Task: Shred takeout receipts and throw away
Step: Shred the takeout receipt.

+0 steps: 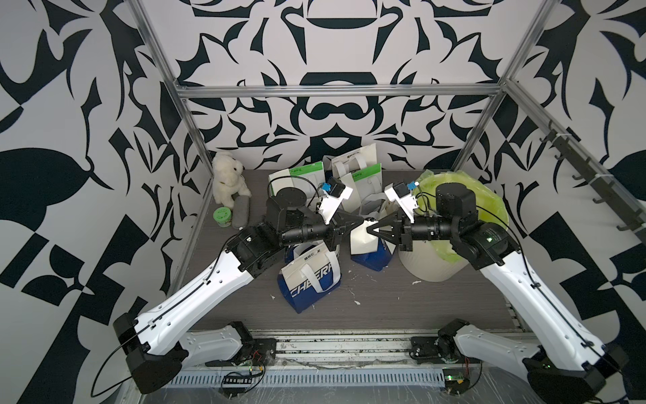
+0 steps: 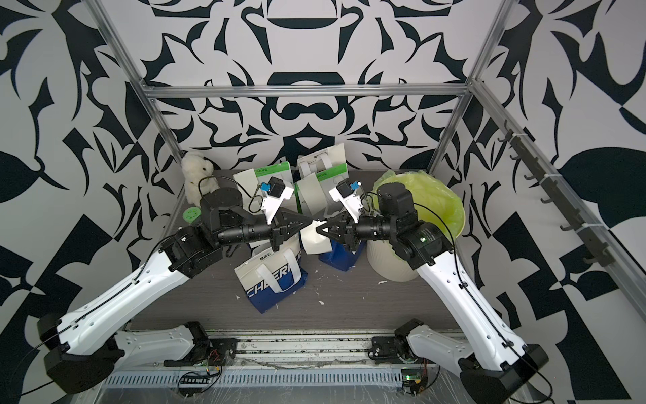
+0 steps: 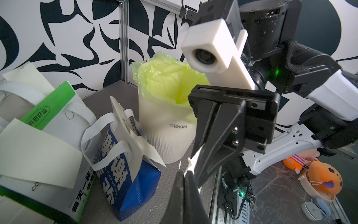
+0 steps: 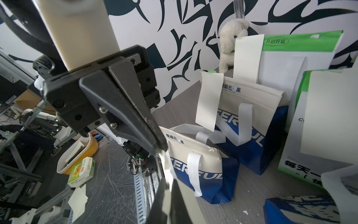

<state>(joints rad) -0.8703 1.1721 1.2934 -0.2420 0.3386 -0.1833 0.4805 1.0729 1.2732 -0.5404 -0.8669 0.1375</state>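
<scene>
The tearing step seems in hand: the left fingers [image 1: 353, 221] are clamped on one receipt [image 1: 361, 241] above the blue-and-white bags [image 1: 309, 280], and the right fingers [image 1: 382, 229] look pinched on the same slip. The next move probably calls for pulling apart, then dropping the pieces in the bin [image 1: 430, 262], whose green liner [image 1: 487, 203] shows no scraps. Other receipts [image 4: 209, 100] hang on bags.

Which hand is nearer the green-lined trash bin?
Right. The right hand meets the receipt on the side toward the bin; the left hand meets it from the far side.
</scene>
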